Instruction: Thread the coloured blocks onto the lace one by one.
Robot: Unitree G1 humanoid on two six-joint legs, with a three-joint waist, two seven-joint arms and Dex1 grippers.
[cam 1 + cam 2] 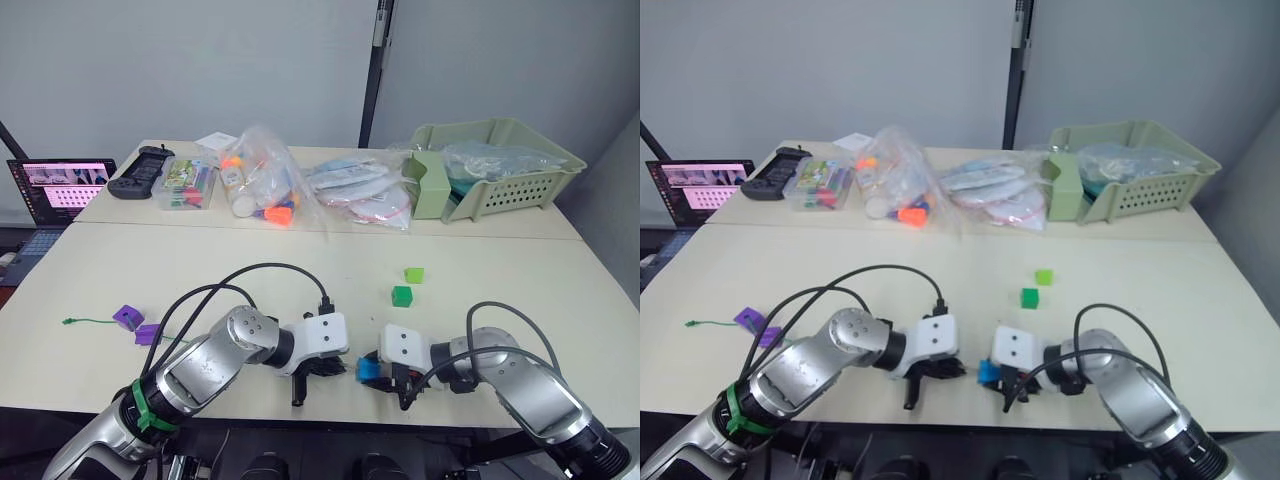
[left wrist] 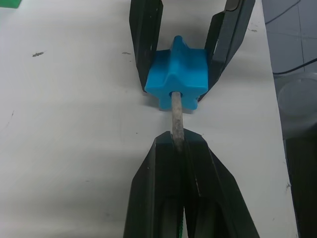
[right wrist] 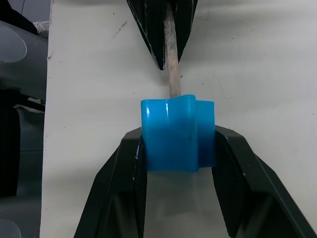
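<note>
Left wrist view gives me the alignment over the pale counter (image 1: 300,265): my left gripper (image 2: 179,141) is pinched together on the stiff pale tip of the thin green lace (image 2: 176,115), whose long axis points at 12 o'clock into the hole of the bright blue plastic block (image 2: 179,72). My right gripper (image 3: 178,144) is clamped on that block's sides. How deep the tip sits inside is hidden.

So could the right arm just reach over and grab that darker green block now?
Probably not yet. The dark green block sits in the open on the table, nothing blocking it, but the right gripper is shut on the blue block, with the lace tip going into it.
</note>
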